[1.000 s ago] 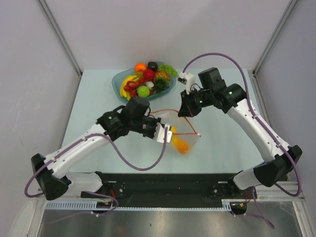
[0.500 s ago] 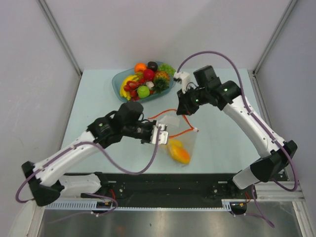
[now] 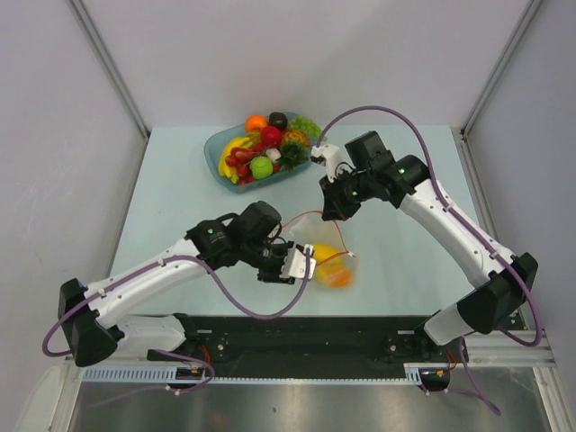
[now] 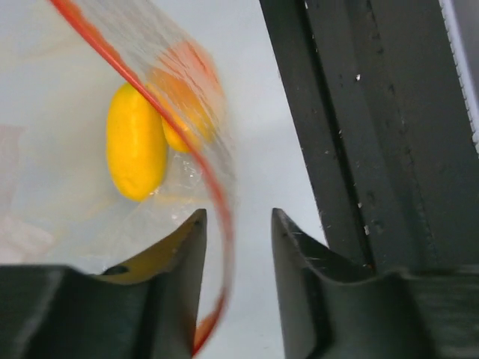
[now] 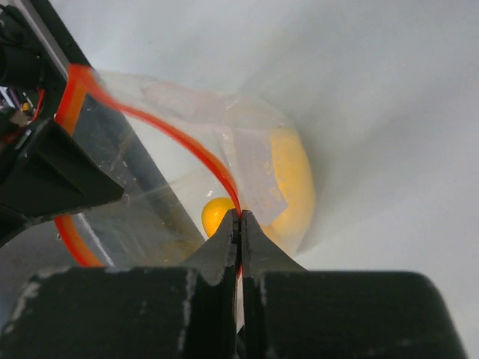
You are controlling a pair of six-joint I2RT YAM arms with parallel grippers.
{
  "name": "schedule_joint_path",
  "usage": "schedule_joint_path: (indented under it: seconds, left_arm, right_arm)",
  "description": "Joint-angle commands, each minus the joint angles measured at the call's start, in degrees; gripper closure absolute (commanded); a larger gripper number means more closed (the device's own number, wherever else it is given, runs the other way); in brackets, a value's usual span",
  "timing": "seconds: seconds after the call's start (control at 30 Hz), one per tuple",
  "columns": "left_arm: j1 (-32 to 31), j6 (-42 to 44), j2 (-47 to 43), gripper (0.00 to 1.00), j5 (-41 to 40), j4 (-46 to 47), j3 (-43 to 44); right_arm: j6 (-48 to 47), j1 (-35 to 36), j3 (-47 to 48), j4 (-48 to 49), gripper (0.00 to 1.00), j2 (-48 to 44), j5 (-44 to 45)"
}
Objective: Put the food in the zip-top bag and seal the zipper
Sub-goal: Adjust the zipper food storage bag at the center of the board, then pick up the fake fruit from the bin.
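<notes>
No text, label, brand, number or sign can be read in any view. A pale patch [image 5: 254, 172] on the bag [image 5: 161, 168], seen from the right wrist, is blurred and shows no legible print.
</notes>
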Motion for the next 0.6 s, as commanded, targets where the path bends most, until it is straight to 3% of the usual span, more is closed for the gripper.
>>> schedule_joint_path:
  seconds: [0.0,0.03,0.07,0.13,0.17,0.3,0.43,0.57]
  left_arm:
    - [7.3,-9.6,-6.0,0.40,6.2,8.2,3.3]
    - [9.9,-16.8,-9.0,0.20,10.7,11.7,3.6]
    - [12.4,-20.3,-10.0,0.12,11.5,19.2,3.5]
    - [18.2,-27.8,-10.8,0.04,9.8,25.7,3.5]
    - [19.9,-29.8,-10.0,0.04,9.4,30.7,3.8]
    - [28.4,-38.4,-0.1,0.06,6.7,36.6,8.5]
    - [28.7,-40.6,13.4,0.10,-6.9,37.7,18.6]
    - [28.7,-44.9,25.7,0.04,-15.5,38.2,27.9]
  right_arm:
    - [-0.5,-0.7,-2.0,1.6,1.00,-2.1,1.2]
    - [-0.4,-0.9,-2.9,2.0,1.00,-2.6,1.5]
    - [-0.3,-1.1,-3.6,2.0,1.00,-3.2,1.6]
    - [0.0,-1.9,-5.7,2.3,1.00,-4.3,1.9]
    - [0.6,-2.2,-6.1,2.4,1.00,-4.6,1.9]
    - [2.0,-3.4,-7.4,2.9,1.00,-5.5,1.8]
    - [2.4,-4.3,-8.0,3.0,1.00,-6.1,1.8]
    - [2.5,-5.2,-8.3,2.8,1.00,-6.4,1.8]
